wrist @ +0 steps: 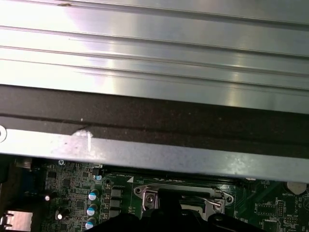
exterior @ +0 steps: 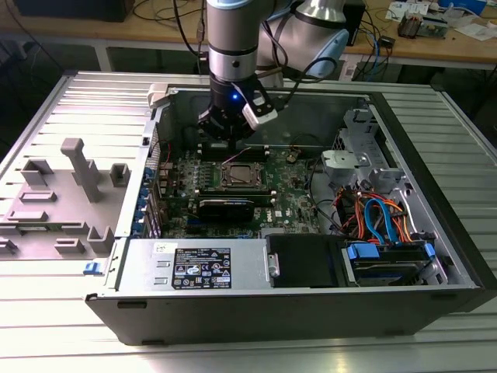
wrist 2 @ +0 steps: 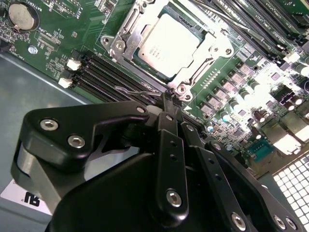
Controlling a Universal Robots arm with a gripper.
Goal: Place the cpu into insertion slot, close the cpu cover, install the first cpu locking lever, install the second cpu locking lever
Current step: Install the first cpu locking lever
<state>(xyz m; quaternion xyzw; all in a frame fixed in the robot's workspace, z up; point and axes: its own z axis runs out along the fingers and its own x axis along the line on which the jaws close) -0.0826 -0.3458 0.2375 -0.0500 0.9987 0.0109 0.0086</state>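
The cpu point(wrist 2: 166, 42), a square chip with a silvery top, lies flat in the insertion slot point(wrist 2: 116, 46) on the green motherboard point(wrist 2: 53, 43). The cpu cover point(wrist 2: 192, 71), a metal frame, is down around the chip. My gripper point(wrist 2: 167, 97) is shut, its black fingertips point(wrist 2: 165, 104) pressed together at one corner of the socket. A thin wire locking lever point(wrist 2: 137, 91) runs up to those tips; whether it is pinched I cannot tell. Another lever point(wrist 2: 227, 20) lies along the socket's far side. In the exterior view my gripper point(exterior: 227, 136) hangs just behind the socket point(exterior: 241, 176).
Long black memory slots point(wrist 2: 104, 77) run beside the socket. The open computer case point(exterior: 435, 194) walls in the board. A power supply point(exterior: 202, 268) and drive cage with cables point(exterior: 380, 225) fill the near side. A grey fixture tray point(exterior: 62, 202) lies at the exterior view's left.
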